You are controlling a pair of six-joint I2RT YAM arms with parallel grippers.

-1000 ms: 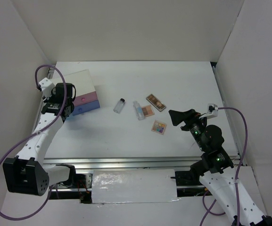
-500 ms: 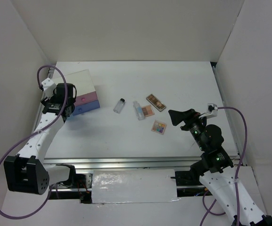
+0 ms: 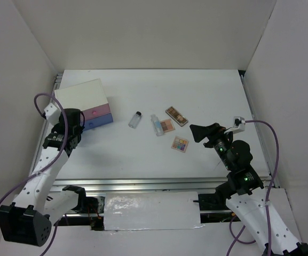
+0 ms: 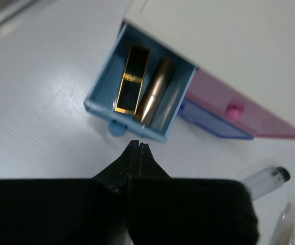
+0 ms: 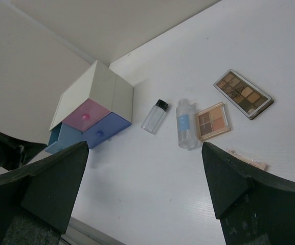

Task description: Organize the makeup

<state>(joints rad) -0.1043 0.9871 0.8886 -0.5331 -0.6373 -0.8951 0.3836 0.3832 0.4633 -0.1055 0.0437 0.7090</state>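
Observation:
My left gripper (image 4: pixel 138 145) is shut and empty, its tips just in front of an open light-blue drawer (image 4: pixel 106 99) of the white box (image 3: pixel 79 93). In the drawer lie a slim brown-gold stick (image 4: pixel 155 92) and a black-and-gold case (image 4: pixel 130 76). On the table lie a clear dark-capped bottle (image 3: pixel 135 119), a clear tube (image 3: pixel 157 125), a pinkish-tan palette (image 3: pixel 167 126), a brown palette (image 3: pixel 176 116) and a multicoloured palette (image 3: pixel 180 144). My right gripper (image 3: pixel 199 132) is open and empty, hovering right of the palettes.
The box (image 5: pixel 93 92) also has a shut pink drawer (image 4: pixel 234 109) and a darker blue drawer (image 4: pixel 213 125). White walls enclose the table on three sides. The metal rail (image 3: pixel 143 184) runs along the near edge.
My left gripper has drawn back from the box toward the near edge, uncovering its left side. The right arm has barely moved. The makeup on the table has not moved.

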